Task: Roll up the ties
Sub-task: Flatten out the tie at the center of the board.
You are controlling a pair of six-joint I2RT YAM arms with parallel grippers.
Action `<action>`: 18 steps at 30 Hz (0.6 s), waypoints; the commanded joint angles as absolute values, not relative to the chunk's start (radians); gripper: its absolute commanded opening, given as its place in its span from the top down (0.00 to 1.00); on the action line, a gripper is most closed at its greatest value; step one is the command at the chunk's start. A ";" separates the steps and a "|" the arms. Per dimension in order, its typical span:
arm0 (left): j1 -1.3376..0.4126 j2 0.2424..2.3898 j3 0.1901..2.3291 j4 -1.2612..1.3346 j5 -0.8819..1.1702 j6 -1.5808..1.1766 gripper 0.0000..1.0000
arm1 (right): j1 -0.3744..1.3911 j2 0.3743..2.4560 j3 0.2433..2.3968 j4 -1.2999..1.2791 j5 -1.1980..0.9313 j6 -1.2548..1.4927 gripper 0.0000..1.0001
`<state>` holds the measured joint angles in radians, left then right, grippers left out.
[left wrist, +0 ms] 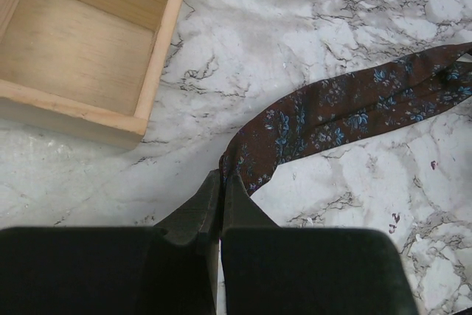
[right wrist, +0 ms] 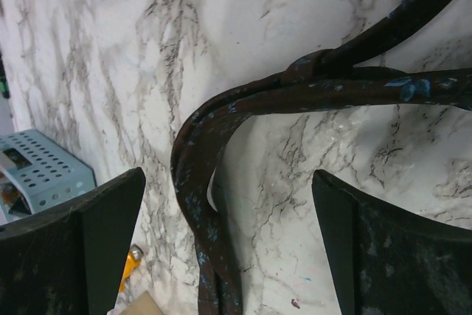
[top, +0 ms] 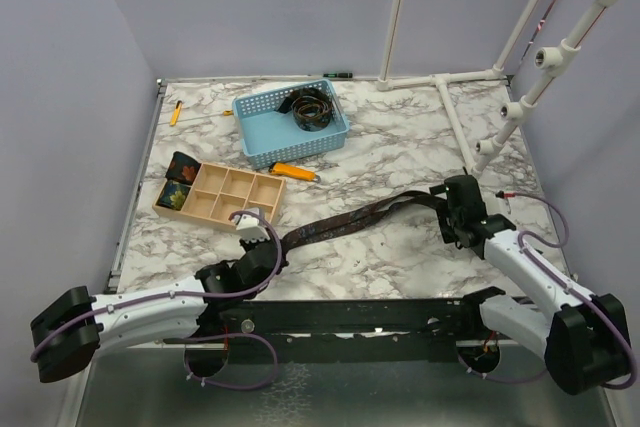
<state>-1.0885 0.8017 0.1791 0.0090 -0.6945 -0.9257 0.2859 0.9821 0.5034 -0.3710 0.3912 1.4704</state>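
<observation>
A long dark brown tie with small blue flowers lies stretched across the marble table between both grippers. My left gripper is shut on its near end; the left wrist view shows the fingers pressed together on the fabric tip of the tie. My right gripper is open over the far part, where the tie bends in a folded loop between the wide-apart fingers. Rolled ties lie in the blue basket and in two left compartments of the wooden tray.
The wooden tray's corner sits close to the left gripper. An orange box cutter lies between the basket and the tray. A yellow pen lies at the back left. A white pipe frame stands at the back right.
</observation>
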 commanded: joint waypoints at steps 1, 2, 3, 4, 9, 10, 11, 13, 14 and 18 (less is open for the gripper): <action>-1.089 0.742 0.135 0.002 -0.709 -0.943 1.00 | 0.278 1.062 0.518 -0.371 0.443 1.593 0.01; -1.089 0.733 0.130 -0.009 -0.705 -0.944 1.00 | 0.278 1.084 0.528 -0.356 0.453 1.598 0.00; -1.090 0.723 0.127 -0.019 -0.702 -0.945 1.00 | 0.278 1.111 0.542 -0.350 0.460 1.603 0.00; -1.090 0.716 0.126 -0.021 -0.697 -0.945 1.00 | 0.278 1.140 0.559 -0.352 0.467 1.607 0.00; -1.089 0.687 0.122 -0.038 -0.691 -0.948 1.00 | 0.275 1.261 0.621 -0.361 0.499 1.627 0.01; -1.090 0.680 0.119 -0.040 -0.689 -0.950 1.00 | 0.272 1.276 0.629 -0.358 0.503 1.622 0.02; -1.089 0.673 0.116 -0.041 -0.688 -0.952 1.00 | 0.268 1.295 0.635 -0.357 0.505 1.614 0.05; -1.090 0.661 0.111 -0.041 -0.692 -0.957 1.00 | 0.258 1.319 0.642 -0.353 0.508 1.599 0.18; -1.089 0.658 0.111 -0.041 -0.695 -0.956 1.00 | 0.254 1.327 0.637 -0.344 0.507 1.591 0.29; -1.089 0.653 0.116 -0.050 -0.695 -0.950 1.00 | 0.246 1.319 0.609 -0.298 0.497 1.553 0.66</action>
